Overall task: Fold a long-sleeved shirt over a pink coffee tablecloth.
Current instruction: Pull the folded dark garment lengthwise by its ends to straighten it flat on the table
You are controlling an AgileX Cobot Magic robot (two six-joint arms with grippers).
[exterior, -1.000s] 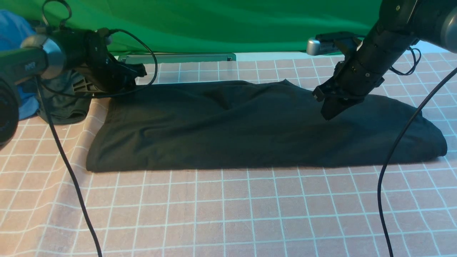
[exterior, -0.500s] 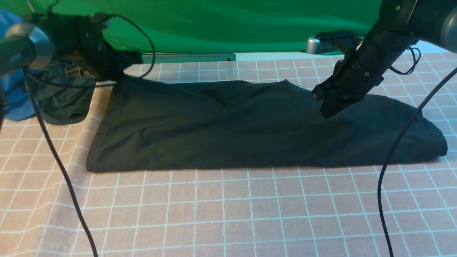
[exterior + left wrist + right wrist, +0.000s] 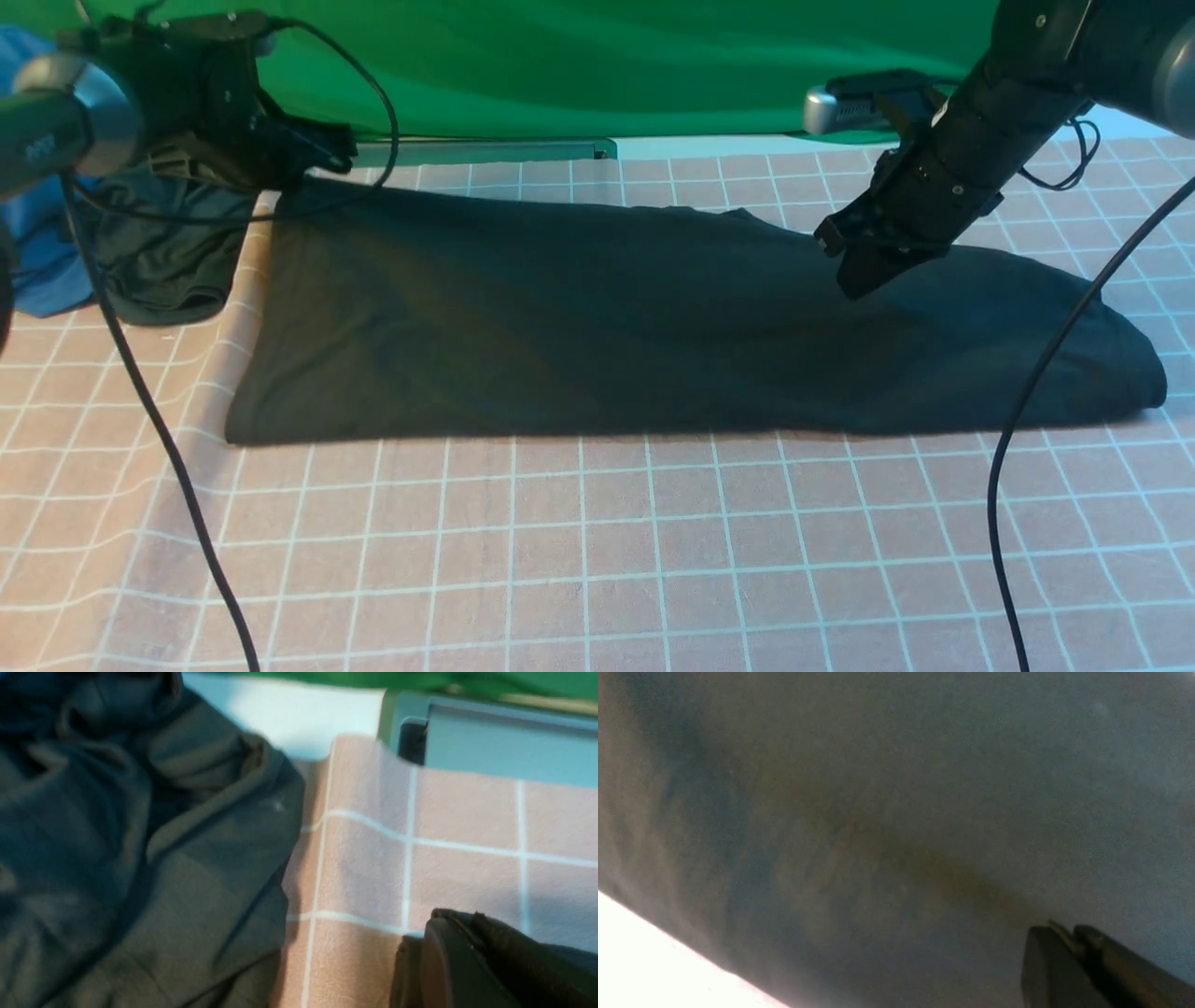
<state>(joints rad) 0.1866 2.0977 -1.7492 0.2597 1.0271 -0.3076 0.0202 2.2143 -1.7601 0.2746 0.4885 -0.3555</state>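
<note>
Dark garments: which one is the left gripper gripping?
The wide spread shirt, by its far left corner; the bunched one beside the blue cloth isn't held.

Blue garment: crumpled at the far left (image 3: 47, 252), partly hidden in the front view; folds hang close against the darker bundle.
Dark garment: grey-black, bunched beside the blue one (image 3: 173, 266), touching it; the left wrist view shows deep overlapping folds, a rolled ridge and a small pale speck.
Green cloth: bright and plain, spread across the back (image 3: 607, 65), with soft creases and a darker lower edge.
Flat panel: grey-green, long and straight-edged (image 3: 523, 149), partly under the green cloth; a dark notch shows near its corner in the left wrist view.
Surface: a pale strip at the back (image 3: 695, 147), beside the panel.
</note>
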